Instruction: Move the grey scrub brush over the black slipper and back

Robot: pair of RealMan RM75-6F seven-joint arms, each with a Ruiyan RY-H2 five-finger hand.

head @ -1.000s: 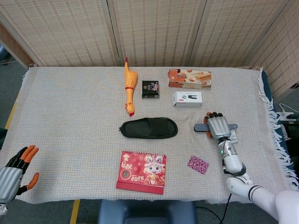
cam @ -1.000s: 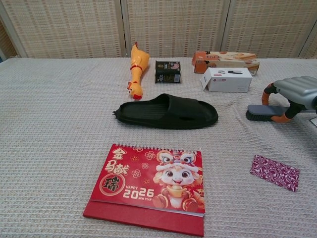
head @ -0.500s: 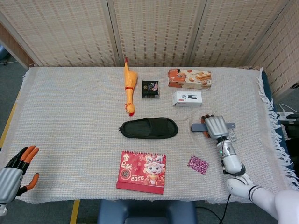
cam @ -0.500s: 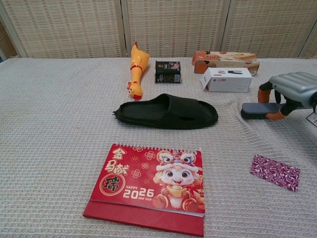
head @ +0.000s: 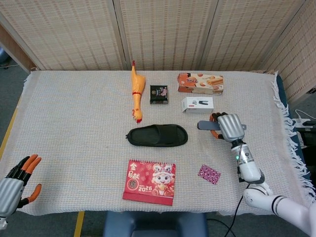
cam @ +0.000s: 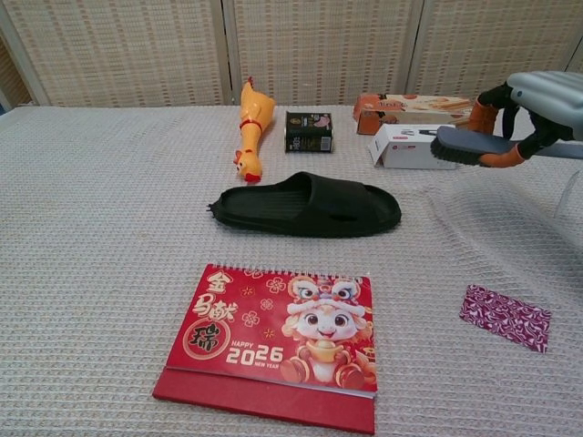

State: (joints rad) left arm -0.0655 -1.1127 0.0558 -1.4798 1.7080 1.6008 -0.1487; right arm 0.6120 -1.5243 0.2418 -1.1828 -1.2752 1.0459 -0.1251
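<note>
The right hand (cam: 545,98) runs off the chest view's edge, covering the grey scrub brush's (cam: 460,144) handle.

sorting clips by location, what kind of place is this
Probably an indoor test or demo setup rather than a home: a table under a woven cloth, reed screens behind it, and unrelated props laid out, such as a rubber chicken and a 2026 desk calendar.

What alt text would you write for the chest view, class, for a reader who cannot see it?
The right hand holds a grey scrub brush in the air, to the right of a black slipper lying on a cloth-covered table. A red 2026 calendar sits in front of the slipper, a rubber chicken behind it.
</note>
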